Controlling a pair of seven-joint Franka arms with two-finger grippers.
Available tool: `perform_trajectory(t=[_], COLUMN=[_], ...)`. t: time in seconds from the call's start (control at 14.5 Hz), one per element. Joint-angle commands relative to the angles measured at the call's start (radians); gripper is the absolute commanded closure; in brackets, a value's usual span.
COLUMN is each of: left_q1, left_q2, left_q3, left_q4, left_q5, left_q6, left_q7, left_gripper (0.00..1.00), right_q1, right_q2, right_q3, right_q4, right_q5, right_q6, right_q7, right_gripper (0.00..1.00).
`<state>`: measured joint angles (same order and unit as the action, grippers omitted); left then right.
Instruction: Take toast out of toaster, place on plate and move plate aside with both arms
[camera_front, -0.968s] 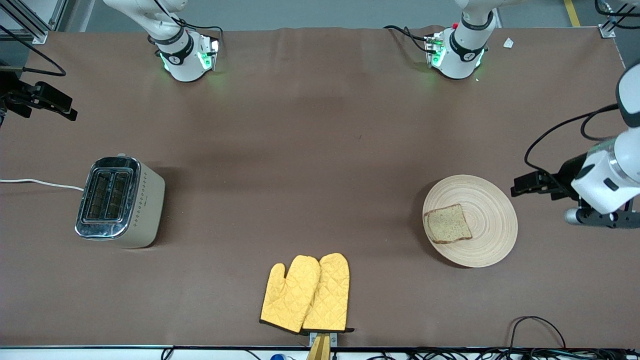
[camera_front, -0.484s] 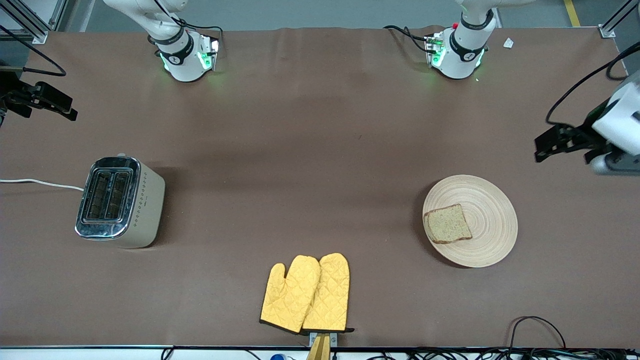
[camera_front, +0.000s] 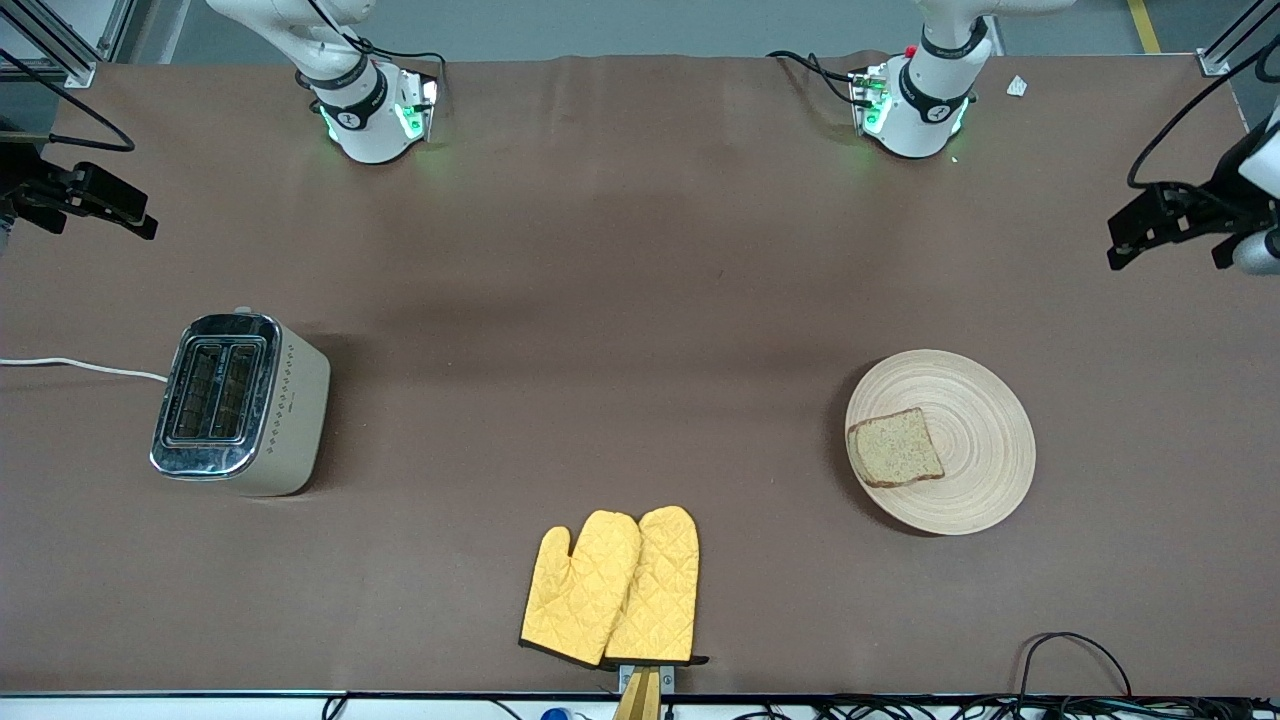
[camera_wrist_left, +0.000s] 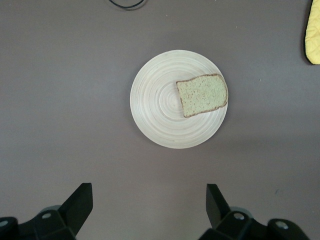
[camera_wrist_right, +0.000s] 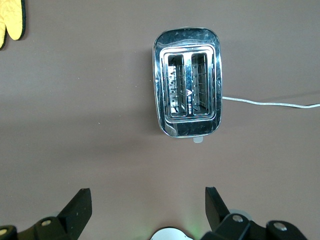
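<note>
Toast (camera_front: 895, 448) lies on the plate (camera_front: 975, 500) near the tabletop's left-arm end. Both grippers hang spread and empty: left gripper (camera_wrist_left: 149, 204) above bare tabletop well apart from the plate, right gripper (camera_wrist_right: 148, 207) at the right-arm edge.

toast (camera_front: 895, 447): flat on plate | plate (camera_front: 975, 500): round, beige, ringed

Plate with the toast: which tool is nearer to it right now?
Left. The left tool hangs open over bare table well away from the plate. The right tool, also open, is up past the toaster.
</note>
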<state>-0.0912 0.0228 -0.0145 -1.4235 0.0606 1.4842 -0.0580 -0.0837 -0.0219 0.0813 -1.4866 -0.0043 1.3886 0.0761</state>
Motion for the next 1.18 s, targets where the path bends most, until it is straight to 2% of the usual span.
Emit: perform_trajectory(t=[0.0, 0.14, 1.11], left_q1=[-0.013, -0.013, -0.004], left_q2=[-0.06, -0.057, -0.038], left_q3=[0.007, -0.001, 0.002], left_q4=[-0.066, -0.061, -0.035], left_q5=[0.016, 0.015, 0.028], left_q6=[-0.011, -0.048, -0.058], left_q7=[-0.003, -0.014, 0.003], left_gripper=[0.0, 0.0, 0.0], right_q1=[-0.007, -0.007, -0.008], right_q2=[-0.003, -0.003, -0.003], right_q3=[0.011, 0.011, 0.011], right_q4=[-0.001, -0.001, -0.004], right_q5=[-0.006, -0.006, -0.006], right_q6=[-0.006, -0.006, -0.008], right_q7=[0.005, 0.005, 0.005], right_gripper=[0.0, 0.0, 0.0])
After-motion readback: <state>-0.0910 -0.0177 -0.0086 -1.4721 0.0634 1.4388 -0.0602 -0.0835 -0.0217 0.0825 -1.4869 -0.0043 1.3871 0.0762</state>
